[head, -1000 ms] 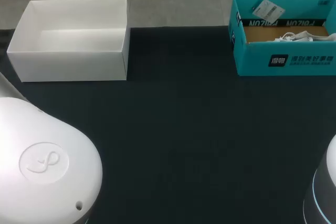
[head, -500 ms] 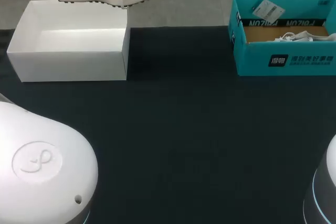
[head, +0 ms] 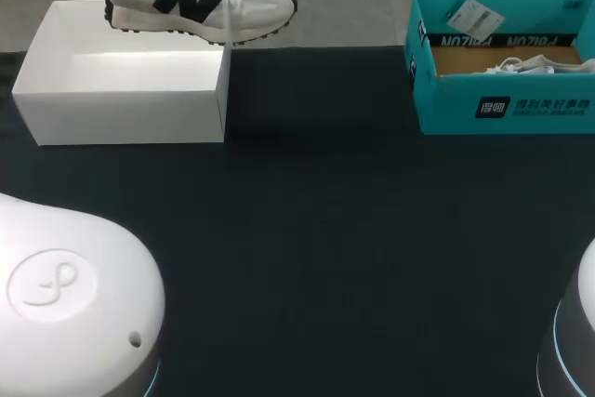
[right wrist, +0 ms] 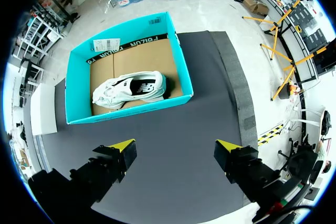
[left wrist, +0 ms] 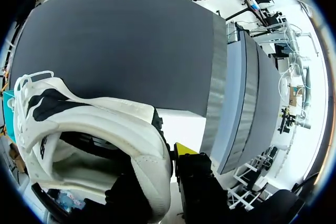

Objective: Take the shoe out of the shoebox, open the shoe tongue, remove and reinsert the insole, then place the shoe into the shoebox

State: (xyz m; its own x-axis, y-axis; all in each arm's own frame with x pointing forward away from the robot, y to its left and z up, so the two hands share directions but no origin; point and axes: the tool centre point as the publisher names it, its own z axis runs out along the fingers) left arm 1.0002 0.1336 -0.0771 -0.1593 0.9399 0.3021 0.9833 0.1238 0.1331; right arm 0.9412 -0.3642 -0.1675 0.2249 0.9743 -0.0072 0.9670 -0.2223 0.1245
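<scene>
there, left gripper point(left wrist: 160, 163) clamps the black-lettered shoe point(head: 195, 2).

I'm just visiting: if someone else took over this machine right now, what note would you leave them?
Left tool: shut on the heel of the white shoe, held in the air at the far rim of the empty white box.
Right tool: open, empty, over the table short of the teal shoebox, where a second shoe lies.
Done: the held shoe is outside any box.
Left: insole status cannot be judged; shoe not yet set in a box.
</scene>
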